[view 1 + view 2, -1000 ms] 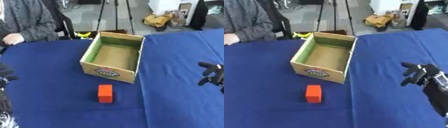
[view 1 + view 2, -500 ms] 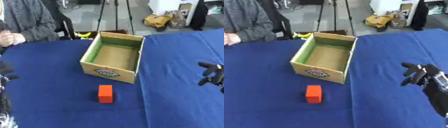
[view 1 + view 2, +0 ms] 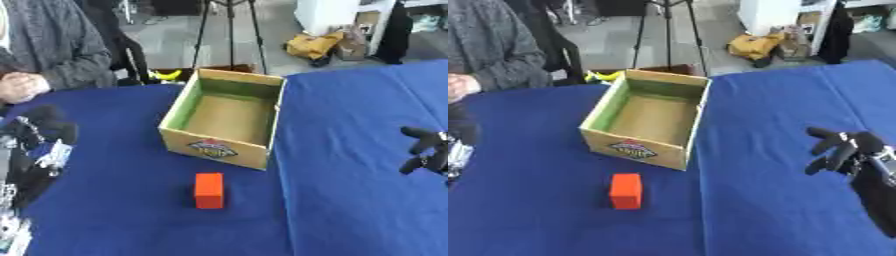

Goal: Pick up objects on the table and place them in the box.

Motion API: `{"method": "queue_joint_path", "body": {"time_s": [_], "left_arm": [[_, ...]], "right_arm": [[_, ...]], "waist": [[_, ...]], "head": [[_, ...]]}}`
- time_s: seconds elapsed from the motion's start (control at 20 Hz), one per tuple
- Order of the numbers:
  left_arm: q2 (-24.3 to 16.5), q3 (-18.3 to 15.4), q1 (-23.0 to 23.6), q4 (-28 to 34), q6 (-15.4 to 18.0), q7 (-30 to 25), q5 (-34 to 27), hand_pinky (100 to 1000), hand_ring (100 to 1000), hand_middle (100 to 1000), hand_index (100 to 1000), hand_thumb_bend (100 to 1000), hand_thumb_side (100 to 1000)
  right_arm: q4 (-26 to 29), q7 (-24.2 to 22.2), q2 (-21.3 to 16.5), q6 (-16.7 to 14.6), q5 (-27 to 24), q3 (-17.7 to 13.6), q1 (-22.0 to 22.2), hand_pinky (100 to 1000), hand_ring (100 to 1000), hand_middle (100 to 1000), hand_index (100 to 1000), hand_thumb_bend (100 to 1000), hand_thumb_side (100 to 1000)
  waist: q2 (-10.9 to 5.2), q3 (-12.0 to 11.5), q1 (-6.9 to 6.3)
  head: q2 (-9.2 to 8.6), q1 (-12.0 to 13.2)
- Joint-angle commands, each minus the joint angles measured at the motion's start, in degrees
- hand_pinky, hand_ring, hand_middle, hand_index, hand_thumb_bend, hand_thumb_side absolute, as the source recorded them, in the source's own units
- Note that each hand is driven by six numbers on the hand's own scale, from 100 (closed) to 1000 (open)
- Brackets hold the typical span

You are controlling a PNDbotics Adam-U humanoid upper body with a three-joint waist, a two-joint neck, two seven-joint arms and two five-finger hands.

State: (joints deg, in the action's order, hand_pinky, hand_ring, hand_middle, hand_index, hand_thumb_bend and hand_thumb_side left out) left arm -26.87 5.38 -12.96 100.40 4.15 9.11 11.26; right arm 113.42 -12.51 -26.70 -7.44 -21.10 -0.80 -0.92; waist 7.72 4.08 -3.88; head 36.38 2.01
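An open cardboard box with a green inner lining [image 3: 229,119] sits on the blue tablecloth-covered table [image 3: 350,200], its printed label facing the near side. Just near of it, apart from its front wall, a small orange rectangular block [image 3: 208,190] lies on the cloth. The right hand [image 3: 842,152] hovers well to the right of the box, fingers relaxed and slightly bent, holding nothing. The left hand [image 3: 39,135] shows at the left edge; I cannot tell how its fingers stand.
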Motion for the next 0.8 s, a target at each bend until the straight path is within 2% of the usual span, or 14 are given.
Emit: {"method": "queue_joint_path", "body": {"time_s": [0.05,0.3,0.45,0.5,0.6,0.7,0.8], "left_arm": [[-6.41,4.39,-3.44,-1.53,-1.67,-3.00,3.06,592,649,669,788,484,563],[-13.42,11.94,-9.91,-5.24,-0.67,-7.64,7.70,604,645,666,787,518,581],[-13.64,16.31,-13.62,-8.06,0.48,-11.24,10.72,610,641,663,785,541,605],[-12.88,17.00,-15.14,-8.48,0.65,-16.66,12.64,610,640,662,784,541,608],[-11.58,15.94,-17.48,-7.72,0.46,-27.94,14.50,609,634,657,780,542,616],[-11.01,15.72,-18.80,-6.70,0.02,-34.00,14.58,609,630,653,778,541,624],[-10.54,16.47,-19.71,-6.24,-0.34,-37.06,14.20,605,625,648,774,534,635]], "right_arm": [[1.18,-0.38,-1.67,-0.19,-0.59,-0.04,-0.28,529,916,554,452,100,843],[1.18,-0.83,-1.57,-0.16,-0.95,0.33,-0.76,529,917,554,452,100,843],[1.18,-0.99,-1.64,-0.19,-1.06,0.39,-0.82,529,917,554,452,100,842],[1.18,-0.95,-1.65,-0.22,-1.07,0.33,-0.68,528,917,554,452,100,841],[1.18,-0.86,-1.67,-0.31,-1.10,0.22,-0.50,529,916,554,452,100,840],[1.18,-0.87,-1.74,-0.42,-1.16,0.21,-0.45,529,916,554,452,100,838],[1.18,-0.88,-1.83,-0.59,-1.24,0.21,-0.41,528,916,554,452,100,834]], "waist": [[-0.73,0.23,0.22],[-0.57,1.35,0.49],[-0.59,1.78,0.49],[-0.68,1.69,0.54],[-0.80,1.57,0.61],[-0.88,1.63,0.69],[-0.93,1.73,0.81]], "head": [[-0.39,0.49],[-0.58,1.21],[-0.63,1.23],[-0.54,0.95],[-0.48,0.53],[-0.48,0.44],[-0.54,0.53]]}}
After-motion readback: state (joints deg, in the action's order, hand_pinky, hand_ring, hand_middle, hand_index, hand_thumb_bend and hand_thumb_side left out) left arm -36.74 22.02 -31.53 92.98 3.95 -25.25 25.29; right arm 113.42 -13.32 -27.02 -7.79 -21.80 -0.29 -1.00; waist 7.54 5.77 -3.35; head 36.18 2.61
